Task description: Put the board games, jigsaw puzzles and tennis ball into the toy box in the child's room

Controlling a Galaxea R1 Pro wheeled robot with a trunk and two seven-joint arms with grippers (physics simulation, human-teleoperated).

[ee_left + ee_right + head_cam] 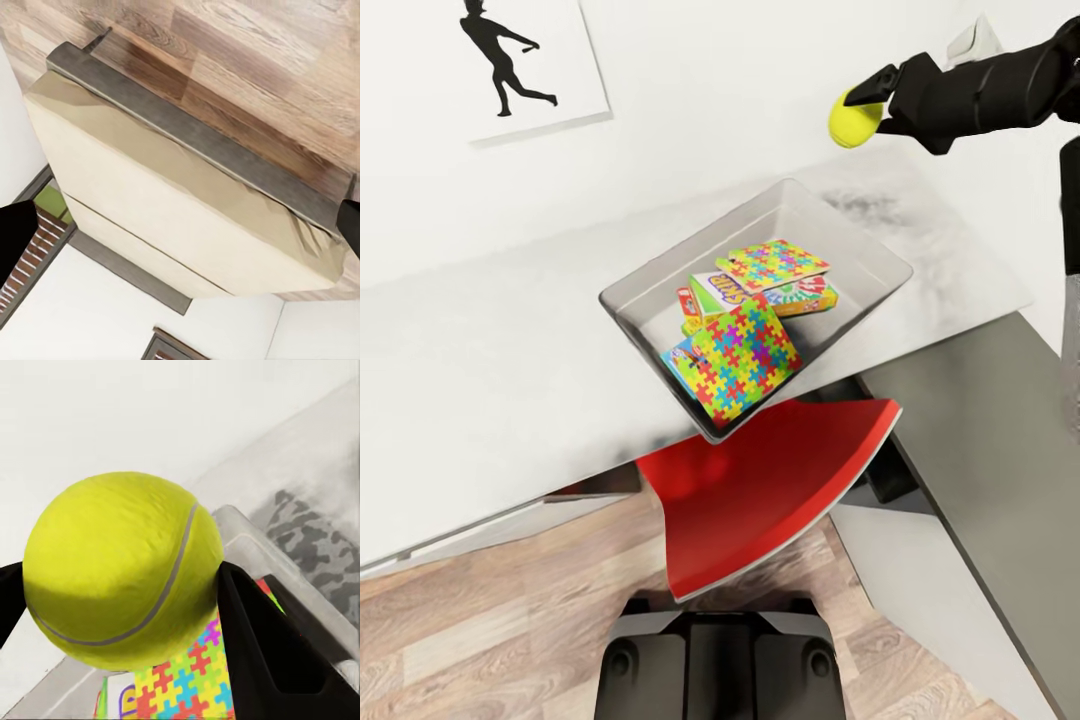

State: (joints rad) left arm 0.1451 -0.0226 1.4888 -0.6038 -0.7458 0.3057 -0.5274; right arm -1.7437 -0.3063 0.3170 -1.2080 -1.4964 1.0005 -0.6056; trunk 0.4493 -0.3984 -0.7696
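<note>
Across the head view, you are looking down on the table (480, 370), its light grey top meeting a darker section at your right, with a red chair (760, 490) tucked under its near edge and wood-plank floor (490, 640) below. On the white wall behind, a black athlete silhouette picture (510, 60) is hanging. Your left wrist camera is facing the bed (172, 202), its beige mattress sitting in a dark grey frame; only dark edges of the left gripper are showing there, so you cannot tell whether it is spread or closed.

Near the table's front edge, the toy box (660, 290) is sitting tilted to your view, already holding the toys: two jigsaw puzzles, one (745, 360) at the near end and one (775, 263) toward the far end, lying over the board games (710, 292).

Above and beyond the box's far right corner, your right gripper (865, 112) is clenching the tennis ball (853, 120) in the air, well clear of the table. Through the right wrist camera, the ball (124, 570) is sitting between the dark fingers (262, 652), with the box and a puzzle below it.
</note>
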